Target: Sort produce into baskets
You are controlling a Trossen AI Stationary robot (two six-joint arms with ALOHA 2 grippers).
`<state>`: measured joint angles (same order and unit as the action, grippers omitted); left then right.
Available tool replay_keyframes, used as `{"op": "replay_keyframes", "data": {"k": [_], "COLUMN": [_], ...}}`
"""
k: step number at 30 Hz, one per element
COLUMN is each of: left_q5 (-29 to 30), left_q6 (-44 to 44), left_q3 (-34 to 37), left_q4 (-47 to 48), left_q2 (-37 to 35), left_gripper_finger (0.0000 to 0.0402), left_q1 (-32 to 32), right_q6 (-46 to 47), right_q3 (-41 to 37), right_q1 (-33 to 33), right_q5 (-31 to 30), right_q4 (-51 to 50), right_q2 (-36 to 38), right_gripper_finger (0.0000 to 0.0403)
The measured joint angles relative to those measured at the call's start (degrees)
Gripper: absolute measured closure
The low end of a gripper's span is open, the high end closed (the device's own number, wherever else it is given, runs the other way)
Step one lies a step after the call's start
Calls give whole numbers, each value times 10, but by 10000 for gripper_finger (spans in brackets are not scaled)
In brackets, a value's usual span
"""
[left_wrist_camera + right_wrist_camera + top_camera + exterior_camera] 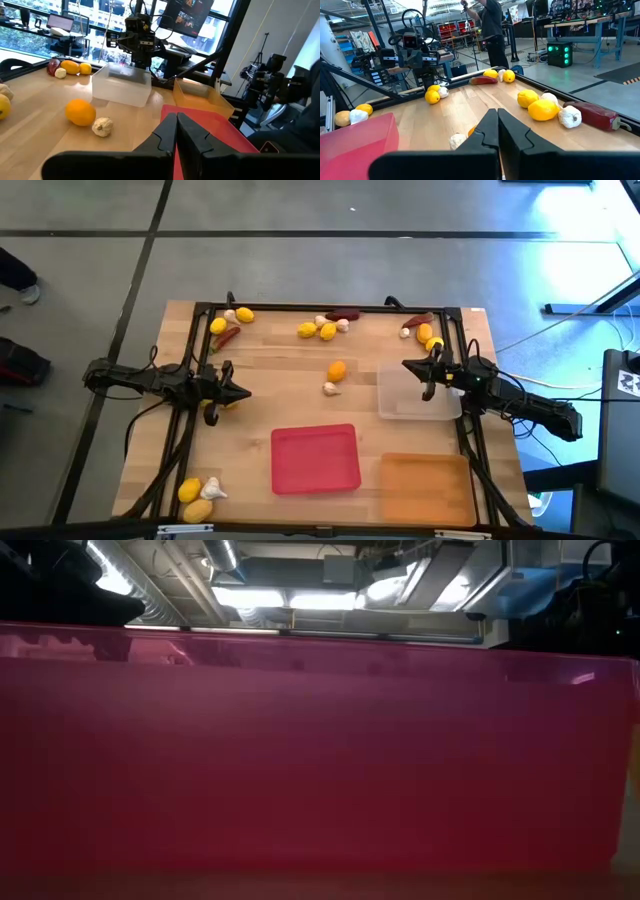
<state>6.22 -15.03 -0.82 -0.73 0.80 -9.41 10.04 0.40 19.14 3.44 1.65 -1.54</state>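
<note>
Produce lies scattered over a pale wooden worktop (300, 395) in the high view, edged by a dark frame and standing on a grey floor crossed by dark lines. The left gripper (238, 392) hangs over the worktop's left side, jaws clenched on nothing; an orange (337, 370) and a garlic bulb (330, 388) lie well ahead of its tips, between the two grippers. The right gripper (410, 366) hovers at the clear tray (395, 405), jaws clenched and empty, with a chili (418, 321) and lemons behind it at the far edge. The red tray (315, 460) and the orange tray (425, 485) sit at the near edge, both empty.

In the low view, the red tray's wall (320, 750) fills nearly everything; ceiling ducts and strip lights show above it.

From the left wrist, the jaws (177, 120) point at the red tray (200, 117), with the orange (80, 112) and garlic (102, 126) off to one side. Windows and monitors stand beyond; no writing is readable.

From the right wrist, the jaws (497, 116) aim across the worktop; lemons (542, 109), garlic (569, 117) and a chili (594, 115) lie to one side. A person (492, 27) stands among benches and racks in the workshop beyond.
</note>
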Motion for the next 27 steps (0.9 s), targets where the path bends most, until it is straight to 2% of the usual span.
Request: {"op": "replay_keyframes", "data": {"k": [22, 27], "left_q5": [14, 35], "left_q6": [14, 25], "left_q3": [0, 2], "left_q4": [-4, -52], "left_q2": [0, 0], "left_gripper_finger": [394, 394], "left_q1": [0, 0], "right_q6": [0, 4], "right_q3": [0, 0], "right_q1": [0, 0], "right_q5": [-2, -14], "right_q4": [4, 9], "right_q2": [0, 0], "right_gripper_finger": [400, 400]}}
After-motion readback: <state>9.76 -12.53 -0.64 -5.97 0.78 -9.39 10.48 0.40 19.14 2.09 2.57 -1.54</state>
